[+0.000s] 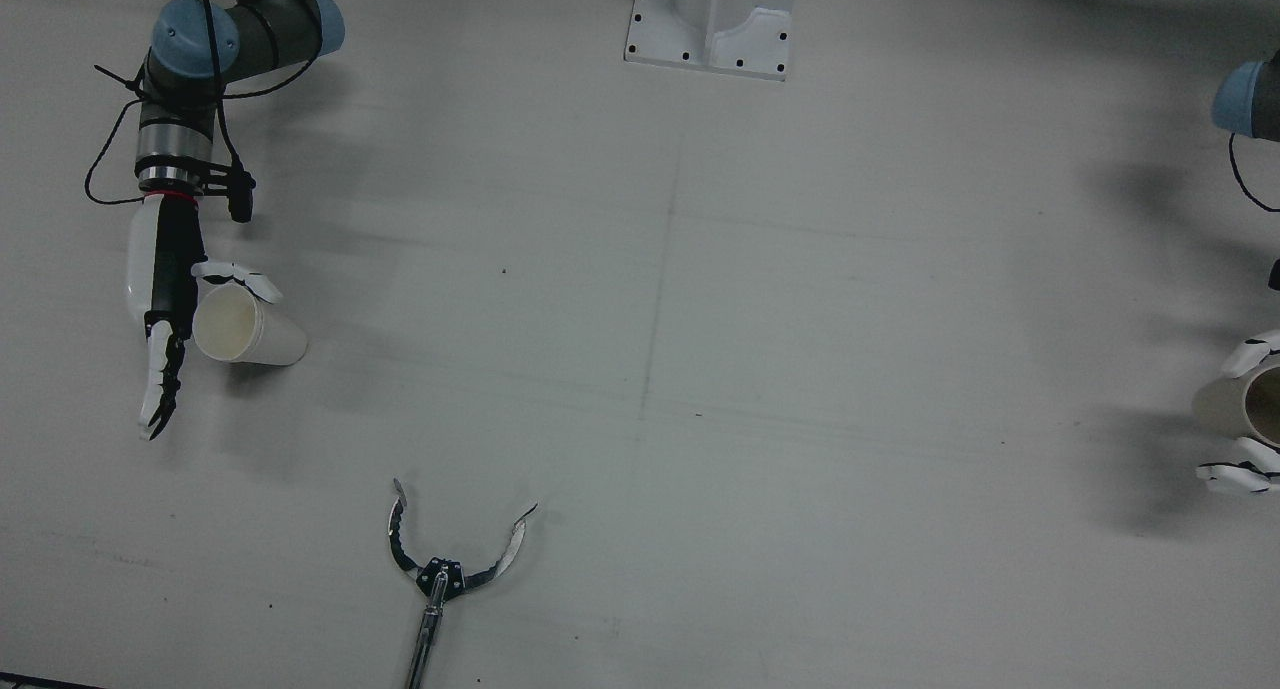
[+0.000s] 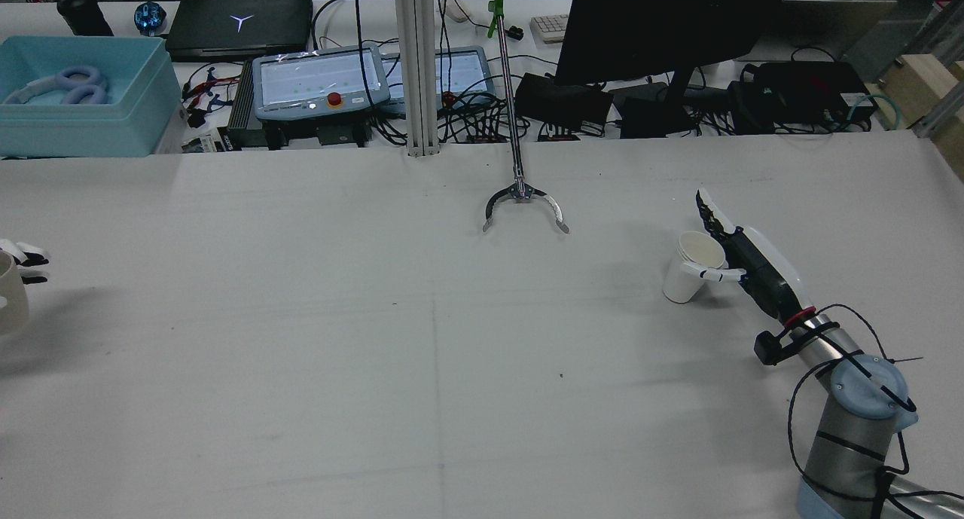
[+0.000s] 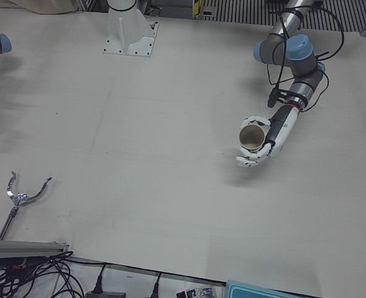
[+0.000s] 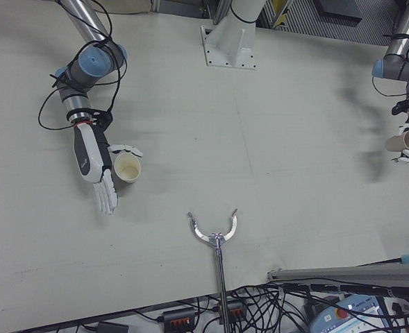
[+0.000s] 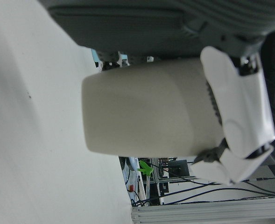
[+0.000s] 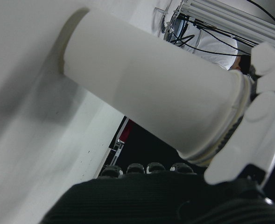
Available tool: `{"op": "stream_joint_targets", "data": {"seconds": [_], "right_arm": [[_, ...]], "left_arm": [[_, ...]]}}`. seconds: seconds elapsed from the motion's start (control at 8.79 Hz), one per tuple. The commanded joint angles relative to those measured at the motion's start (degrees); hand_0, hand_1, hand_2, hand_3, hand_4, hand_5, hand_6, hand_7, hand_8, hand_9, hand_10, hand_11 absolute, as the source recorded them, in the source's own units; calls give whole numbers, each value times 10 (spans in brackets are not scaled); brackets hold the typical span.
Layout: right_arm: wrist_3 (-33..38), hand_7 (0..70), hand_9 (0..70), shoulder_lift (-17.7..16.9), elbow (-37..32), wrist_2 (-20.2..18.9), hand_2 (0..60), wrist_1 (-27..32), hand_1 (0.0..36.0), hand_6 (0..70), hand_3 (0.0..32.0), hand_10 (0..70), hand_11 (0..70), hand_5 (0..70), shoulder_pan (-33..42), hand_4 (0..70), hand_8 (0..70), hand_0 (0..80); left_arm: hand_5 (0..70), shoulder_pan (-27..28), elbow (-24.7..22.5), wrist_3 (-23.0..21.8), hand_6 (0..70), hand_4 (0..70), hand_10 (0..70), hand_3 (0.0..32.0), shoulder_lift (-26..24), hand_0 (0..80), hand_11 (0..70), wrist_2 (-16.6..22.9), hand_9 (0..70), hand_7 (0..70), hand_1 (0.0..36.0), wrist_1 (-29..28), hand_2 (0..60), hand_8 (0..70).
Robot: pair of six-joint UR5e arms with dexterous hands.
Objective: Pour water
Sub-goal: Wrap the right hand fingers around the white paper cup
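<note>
A white paper cup (image 1: 250,329) stands on the table at the robot's right side. My right hand (image 1: 168,279) lies alongside it, fingers stretched out straight past it and the thumb resting at its rim; the rear view shows the same cup (image 2: 689,267) and hand (image 2: 757,270). In the right hand view the cup (image 6: 151,93) has its base on the table. My left hand (image 3: 271,139) is curled around a second paper cup (image 3: 252,136), held above the table with its shadow below. The left hand view shows that cup (image 5: 146,112) clear of the surface.
A long reacher tool with open claws (image 1: 440,569) lies at the operators' edge, mid-table. The white pedestal (image 1: 712,24) stands at the robot's side. Beyond the table are teach pendants (image 2: 320,82), a monitor, cables and a blue bin (image 2: 83,101).
</note>
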Motion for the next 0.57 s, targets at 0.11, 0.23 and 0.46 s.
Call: {"op": "stream_joint_targets", "data": {"seconds": [0.11, 0.23, 0.46], "right_arm": [[0, 0, 0, 2, 3, -1, 215, -1, 143, 0, 0, 0, 0, 0, -10, 0, 0, 403], [0, 0, 0, 2, 7, -1, 214, -1, 144, 0, 0, 0, 0, 0, -11, 0, 0, 406], [2, 0, 0, 2, 9, -1, 212, -1, 145, 0, 0, 0, 0, 0, -13, 0, 0, 408]], "left_arm": [[431, 0, 1, 0, 225, 228, 183, 0, 3, 442, 275, 0, 270, 333, 186, -3, 509, 175], [429, -1, 1, 0, 224, 228, 182, 0, 4, 445, 274, 0, 270, 333, 187, -4, 510, 174], [434, -1, 0, 0, 224, 228, 181, 0, 4, 446, 273, 0, 267, 333, 188, -4, 512, 172]]}}
